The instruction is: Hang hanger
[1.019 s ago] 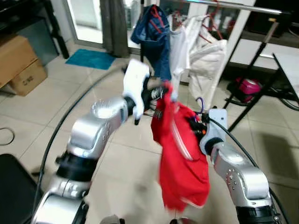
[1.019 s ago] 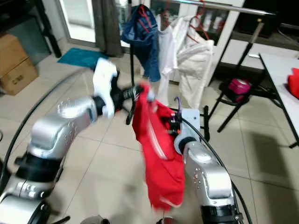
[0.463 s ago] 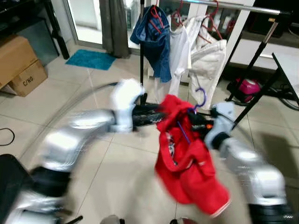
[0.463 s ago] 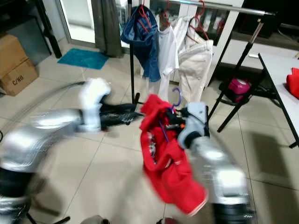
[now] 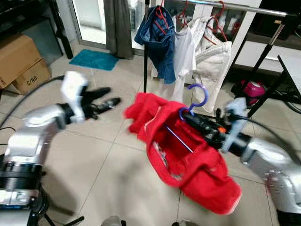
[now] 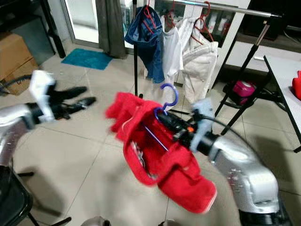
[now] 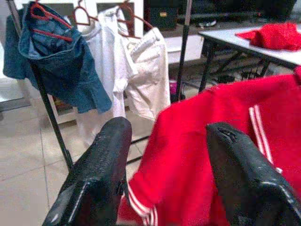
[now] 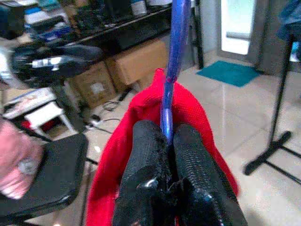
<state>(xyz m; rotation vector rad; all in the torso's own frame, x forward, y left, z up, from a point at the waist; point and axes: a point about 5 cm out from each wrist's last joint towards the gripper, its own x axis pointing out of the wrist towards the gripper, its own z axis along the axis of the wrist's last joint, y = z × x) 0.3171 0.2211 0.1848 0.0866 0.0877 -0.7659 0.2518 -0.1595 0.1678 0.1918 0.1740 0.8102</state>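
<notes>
Right gripper carries a purple hanger with a red garment above open tile floor.

The right gripper (image 6: 164, 118) is clamped on the purple hanger (image 6: 165, 100), the red garment (image 6: 155, 155) drooping below it over bare tile floor (image 5: 108, 165). To the left, well apart, the left gripper (image 5: 104, 97) is spread wide and holds nothing. Farther off, the clothes rail (image 5: 244, 8) carries a blue garment (image 5: 160, 40) and what look like white garments (image 5: 207, 56); its right stretch is bare.
</notes>
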